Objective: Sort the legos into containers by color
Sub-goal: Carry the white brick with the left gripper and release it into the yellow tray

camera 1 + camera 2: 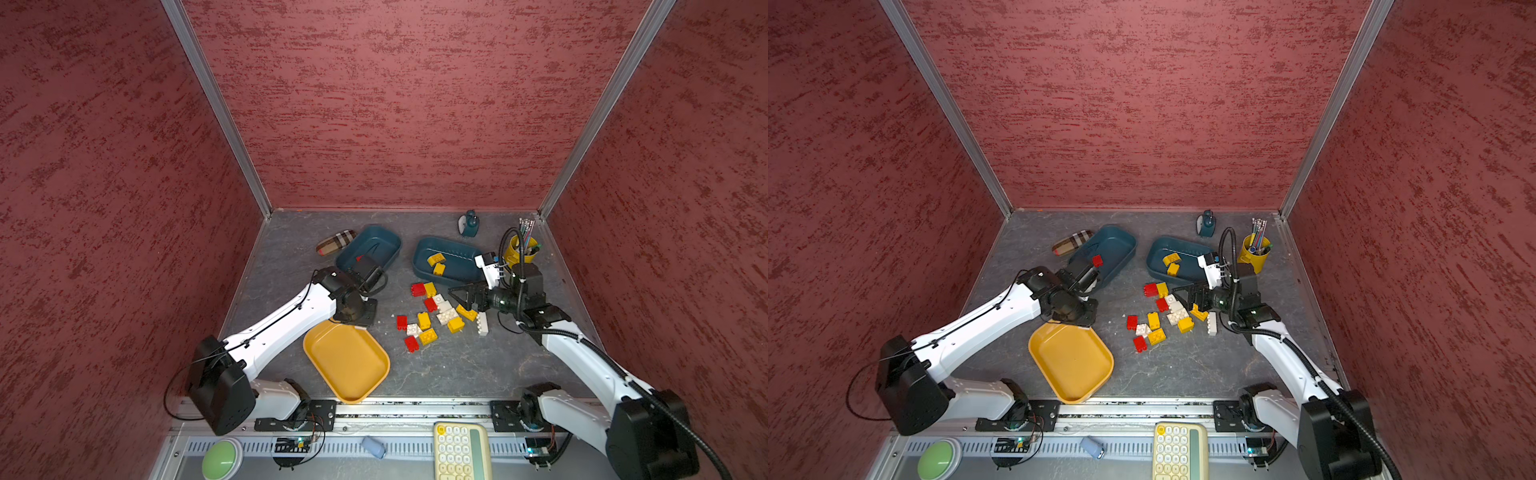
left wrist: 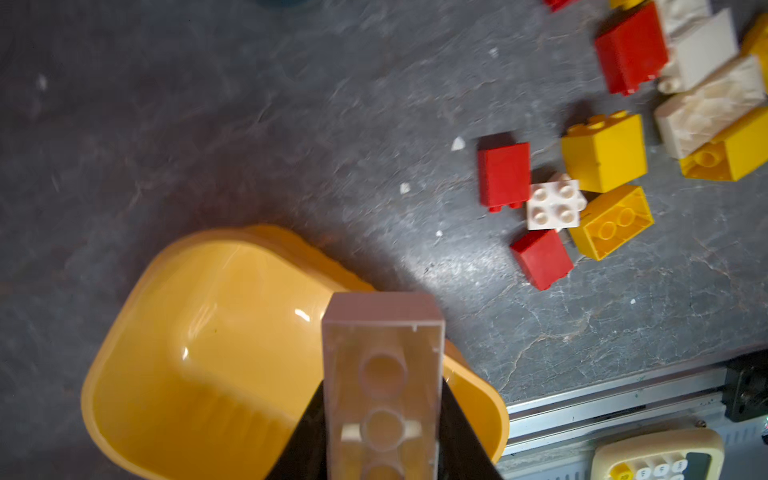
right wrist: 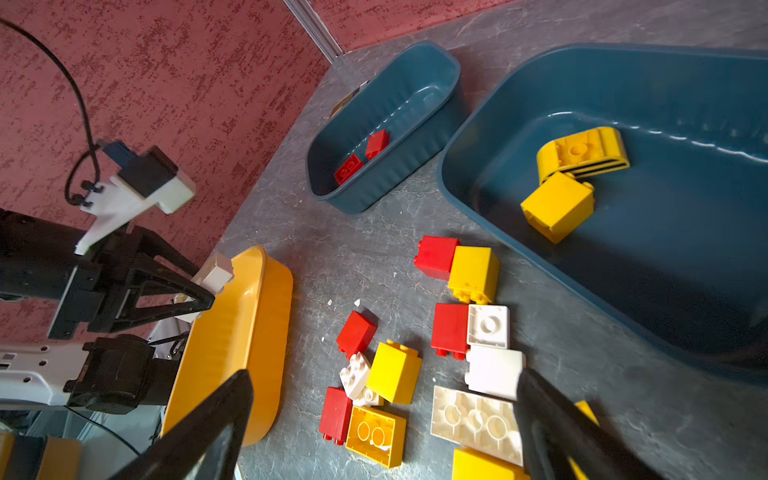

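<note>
White oblong brick (image 2: 381, 332): pinched by left gripper (image 2: 381, 395) over mustard tray (image 2: 199, 332) edge. Right gripper (image 3: 384, 376): spread above loose legos (image 1: 436, 316), tray's 2 o'clock.

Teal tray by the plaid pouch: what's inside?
Two red bricks, shown by the right wrist view. In both top views the left arm covers the teal tray's near end.
</note>
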`<state>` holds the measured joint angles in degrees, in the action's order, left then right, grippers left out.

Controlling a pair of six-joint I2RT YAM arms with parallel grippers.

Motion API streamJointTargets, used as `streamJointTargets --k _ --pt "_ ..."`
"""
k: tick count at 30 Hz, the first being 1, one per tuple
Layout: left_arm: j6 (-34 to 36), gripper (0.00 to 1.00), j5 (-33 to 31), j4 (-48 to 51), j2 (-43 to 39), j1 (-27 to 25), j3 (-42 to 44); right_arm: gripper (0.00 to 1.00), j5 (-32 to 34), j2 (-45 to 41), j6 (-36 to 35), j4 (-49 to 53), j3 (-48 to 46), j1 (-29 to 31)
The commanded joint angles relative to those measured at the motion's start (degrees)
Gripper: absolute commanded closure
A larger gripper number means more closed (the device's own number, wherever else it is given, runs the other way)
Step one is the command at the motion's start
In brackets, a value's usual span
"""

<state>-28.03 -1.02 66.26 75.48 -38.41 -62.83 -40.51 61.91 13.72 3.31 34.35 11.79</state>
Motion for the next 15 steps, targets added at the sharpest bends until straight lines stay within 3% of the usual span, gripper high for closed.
streamJointTargets --k 1,5,9,11,15 --pt "-12.76 0.79 -2.05 4.38 -3.94 0.57 3.89 0.01 -1.96 0.49 0.21 -1.95 2.01 -0.17" --pt "-17.15 0.79 -4.12 6.68 -9.12 2.23 8.37 0.01 -1.88 0.4 -0.17 -1.22 1.93 -0.1" --pt "-16.13 0.78 -3.79 4.52 -11.6 7.9 15.36 0.01 -1.87 0.66 -0.01 -1.59 1.48 -0.03" --pt "-14.83 0.75 -2.47 3.13 -11.18 9.46 14.97 0.01 -1.86 0.89 0.17 -1.94 1.36 0.03" --pt "-14.75 0.68 -6.85 4.58 -8.34 9.56 13.17 0.01 -1.78 0.76 0.7 -2.43 1.09 0.09"
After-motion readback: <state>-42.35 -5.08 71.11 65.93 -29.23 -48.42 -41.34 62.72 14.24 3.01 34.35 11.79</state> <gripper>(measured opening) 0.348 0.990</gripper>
